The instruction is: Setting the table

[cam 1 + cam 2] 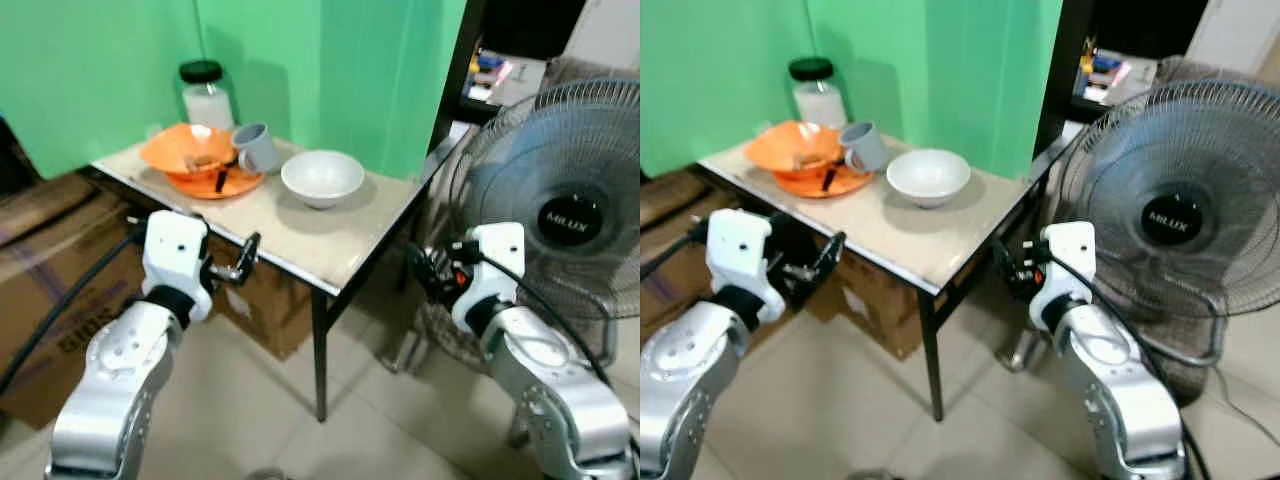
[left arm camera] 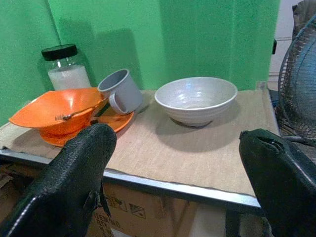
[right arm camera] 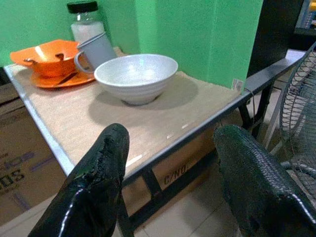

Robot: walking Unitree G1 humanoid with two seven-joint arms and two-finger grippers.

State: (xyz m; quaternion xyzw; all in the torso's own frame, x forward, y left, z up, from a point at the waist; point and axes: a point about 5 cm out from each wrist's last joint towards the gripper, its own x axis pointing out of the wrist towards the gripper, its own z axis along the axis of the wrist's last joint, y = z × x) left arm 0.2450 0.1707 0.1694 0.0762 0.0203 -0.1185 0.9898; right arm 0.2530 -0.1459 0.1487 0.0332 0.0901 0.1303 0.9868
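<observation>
Crockery crowds the small beige-topped metal table (image 1: pixel 300 235): round white ceramic bowl (image 1: pixel 322 177) centre, grey mug (image 1: pixel 256 147) tipped at ten o'clock against the orange plastic bowl (image 1: pixel 185 150). Left wrist view: left gripper (image 2: pixel 180 182) released, empty, short of the table edge. Right wrist view: right gripper (image 3: pixel 170 182) likewise spread, bowl at twelve o'clock.

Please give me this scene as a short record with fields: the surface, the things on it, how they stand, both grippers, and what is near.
surface: small table against a green wall
things: white bowl, grey mug, orange bowl, orange plate, glass jar with black lid
arrangement: orange bowl sits on the orange plate; grey mug leans tilted against the orange bowl; white bowl stands apart, upright and empty; glass jar behind
left gripper: open, before the table edge, holding nothing
right gripper: open, beside the table, holding nothing
nearby: standing fan, cardboard boxes under the table
</observation>
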